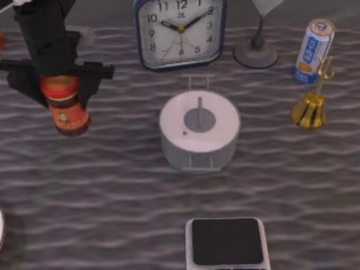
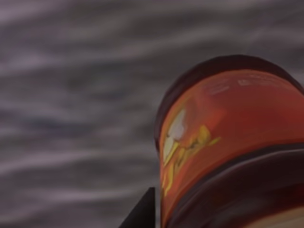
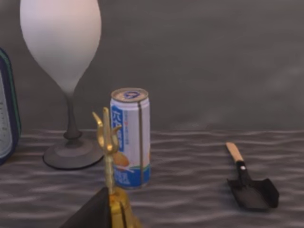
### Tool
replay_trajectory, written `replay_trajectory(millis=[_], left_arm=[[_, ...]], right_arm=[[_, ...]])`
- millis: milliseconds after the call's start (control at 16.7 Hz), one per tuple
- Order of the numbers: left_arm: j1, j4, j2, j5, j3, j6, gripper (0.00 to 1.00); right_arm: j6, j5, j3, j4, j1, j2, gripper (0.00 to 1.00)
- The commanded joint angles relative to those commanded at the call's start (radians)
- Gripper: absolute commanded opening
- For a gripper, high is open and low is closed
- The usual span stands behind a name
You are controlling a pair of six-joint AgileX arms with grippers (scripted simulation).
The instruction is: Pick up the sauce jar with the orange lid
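Note:
My left gripper (image 1: 59, 76) is shut on the sauce jar (image 1: 68, 112) at the table's left side, its black jaws clamped around the top of the jar just below the orange lid (image 1: 58, 84). The jar hangs tilted, bottom end toward the table's front. The left wrist view is filled by the jar's orange-red body (image 2: 228, 142) with a pale mark and a dark band, with one dark fingertip (image 2: 142, 213) beside it. My right arm is outside the top view. Its wrist view shows only one dark fingertip (image 3: 95, 213).
A round white and grey device (image 1: 199, 129) stands mid-table, with an alarm clock (image 1: 180, 31) behind it. At the right are a wine glass (image 1: 256, 50), a blue-and-white can (image 1: 313, 50) and a gold bell (image 1: 309, 107). A dark flat pad (image 1: 226, 243) lies at the front. A small shovel (image 3: 249, 183) lies beyond the can.

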Motion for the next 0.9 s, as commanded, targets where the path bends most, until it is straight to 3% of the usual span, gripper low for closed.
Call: replay_trajectory(millis=[300,660,900], left_arm=[[-0.067,0.024,0.038,-0.005,0.023,-0.177,0.0],[-0.063,0.04,0.038,-0.005,0.004,-0.178,0.0],[-0.065,0.169,0.064,-0.005,-0.088,-0.177,0.0]], right_arm=[[0.0,0.0,0.0,0.0,0.0,0.0,1.0],[0.0,0.0,0.0,0.0,0.0,0.0,1.0],[0.0,0.0,0.0,0.0,0.0,0.0,1.0]])
